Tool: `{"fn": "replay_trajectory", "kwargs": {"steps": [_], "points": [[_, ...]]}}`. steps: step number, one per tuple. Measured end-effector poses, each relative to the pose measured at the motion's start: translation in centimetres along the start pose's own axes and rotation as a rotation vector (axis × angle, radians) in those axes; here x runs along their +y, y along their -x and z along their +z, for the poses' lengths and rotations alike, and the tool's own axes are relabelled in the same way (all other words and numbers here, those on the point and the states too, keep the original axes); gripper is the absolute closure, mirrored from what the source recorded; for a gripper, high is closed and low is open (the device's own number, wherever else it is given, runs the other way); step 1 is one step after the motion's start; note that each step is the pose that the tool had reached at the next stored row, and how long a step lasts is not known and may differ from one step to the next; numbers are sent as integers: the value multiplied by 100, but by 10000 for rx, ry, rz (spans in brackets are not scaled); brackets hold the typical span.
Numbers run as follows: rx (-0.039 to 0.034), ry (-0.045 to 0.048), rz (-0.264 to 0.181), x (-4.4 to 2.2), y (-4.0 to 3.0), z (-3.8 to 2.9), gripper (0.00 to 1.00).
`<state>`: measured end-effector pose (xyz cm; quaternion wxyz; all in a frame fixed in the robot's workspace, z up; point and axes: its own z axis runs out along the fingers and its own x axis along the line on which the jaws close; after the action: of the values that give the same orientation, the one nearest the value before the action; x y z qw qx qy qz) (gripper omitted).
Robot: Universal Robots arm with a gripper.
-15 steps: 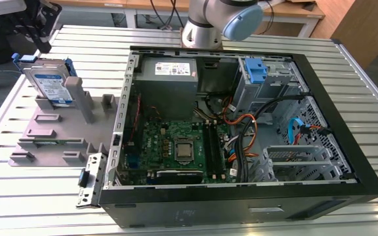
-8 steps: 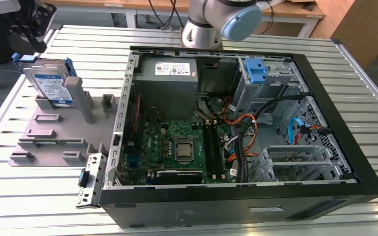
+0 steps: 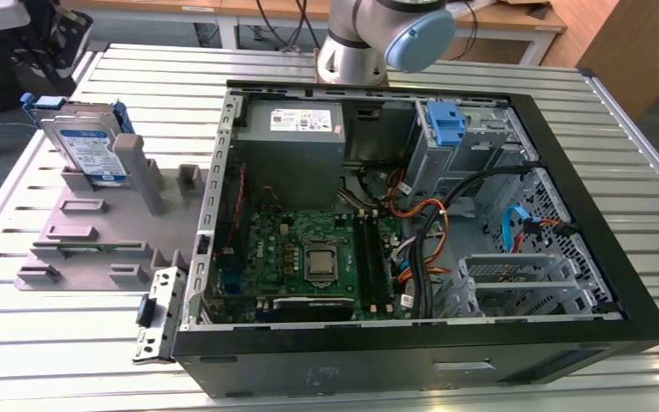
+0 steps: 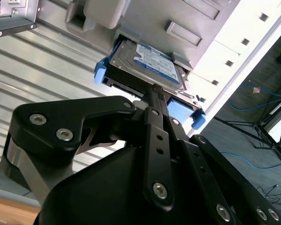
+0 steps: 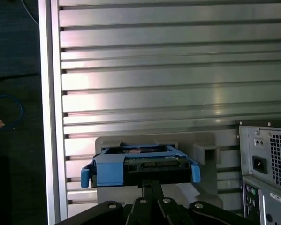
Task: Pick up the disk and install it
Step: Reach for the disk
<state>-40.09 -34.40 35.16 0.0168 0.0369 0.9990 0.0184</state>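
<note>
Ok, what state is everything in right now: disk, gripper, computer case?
Disk: standing on edge in the grey holder, not gripped.
Gripper: shut, empty, pointing at the disk without touching it.
Computer case: lying on its side, side panel off, inside exposed.

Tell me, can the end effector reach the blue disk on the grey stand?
Probably yes. The disk leans uncovered in the grey stand, and in both wrist views the end effector points at it with nothing between them. It looks shut, though.
</note>
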Motion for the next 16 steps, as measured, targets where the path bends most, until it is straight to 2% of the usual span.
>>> {"fn": "replay_trajectory", "kwargs": {"steps": [5, 11, 16], "points": [[90, -7, -22, -2, -1, 59, 89], [92, -7, -24, 0, -5, 77, 89], [92, -6, -23, 28, -10, 92, 89]]}}
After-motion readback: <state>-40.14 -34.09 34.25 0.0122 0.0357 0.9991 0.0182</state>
